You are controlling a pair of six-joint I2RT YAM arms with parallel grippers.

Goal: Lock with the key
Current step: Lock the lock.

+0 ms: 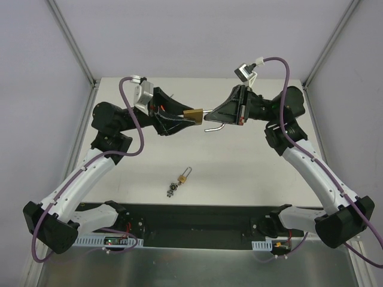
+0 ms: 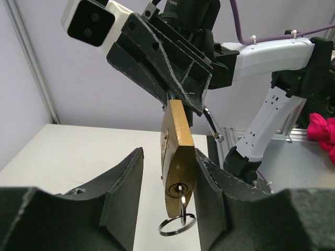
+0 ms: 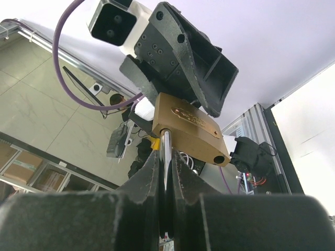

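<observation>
A brass padlock (image 1: 192,113) hangs in mid-air between both arms. Its steel shackle (image 3: 166,151) stands open, with the free end (image 2: 212,123) out of the body. My right gripper (image 3: 165,156) is shut on the shackle's straight leg, just under the lock body (image 3: 191,128). The key (image 2: 181,201) sits in the keyhole at the bottom of the padlock (image 2: 178,157), with a wire ring (image 2: 177,225) hanging from it. My left gripper (image 2: 168,154) straddles the body: the right finger (image 2: 209,178) touches it and the left finger (image 2: 125,183) stands a gap away.
Another small brass padlock, with small dark metal things by it, lies on the white table (image 1: 251,173), in front of the arms. White walls with metal posts (image 1: 75,42) close in the back and sides. The black base rail (image 1: 197,218) runs along the near edge.
</observation>
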